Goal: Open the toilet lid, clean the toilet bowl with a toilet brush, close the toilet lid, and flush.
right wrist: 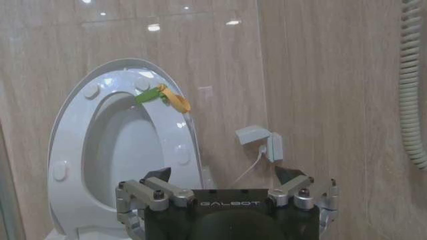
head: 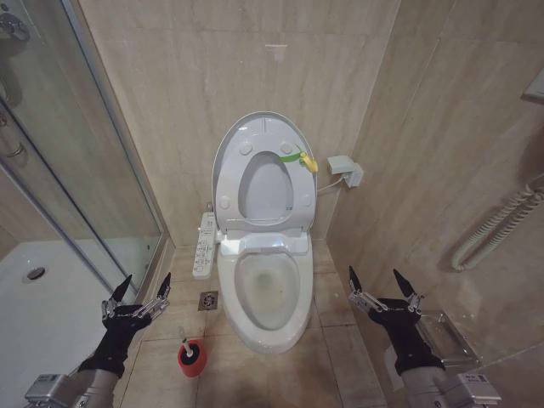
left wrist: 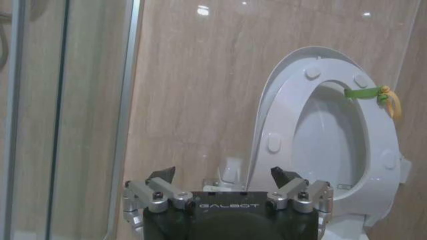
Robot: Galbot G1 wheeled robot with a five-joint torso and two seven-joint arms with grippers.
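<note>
The toilet lid (head: pixel 265 191) stands raised against the back wall, with the ring seat up in front of it and a green-and-yellow tag (head: pixel 299 160) at the upper edge. Below it the toilet bowl (head: pixel 268 293) is open. The toilet brush (head: pixel 191 355) stands in its red holder on the floor to the left of the bowl. My left gripper (head: pixel 146 280) hangs open above and left of the brush. To the right of the bowl my right gripper (head: pixel 375 276) is open too. The left wrist view has the left gripper (left wrist: pixel 220 175) facing the lid (left wrist: pixel 327 135). The right gripper (right wrist: pixel 221 174) faces the lid (right wrist: pixel 130 145) as well.
A glass shower enclosure (head: pixel 76 170) closes off the left side. A white button panel (head: pixel 205 246) sits left of the bowl, above a floor drain (head: pixel 208 300). On the right are a wall box (head: pixel 344 170) with a cable, a ribbed hose (head: pixel 501 225) and a clear bracket (head: pixel 450 336).
</note>
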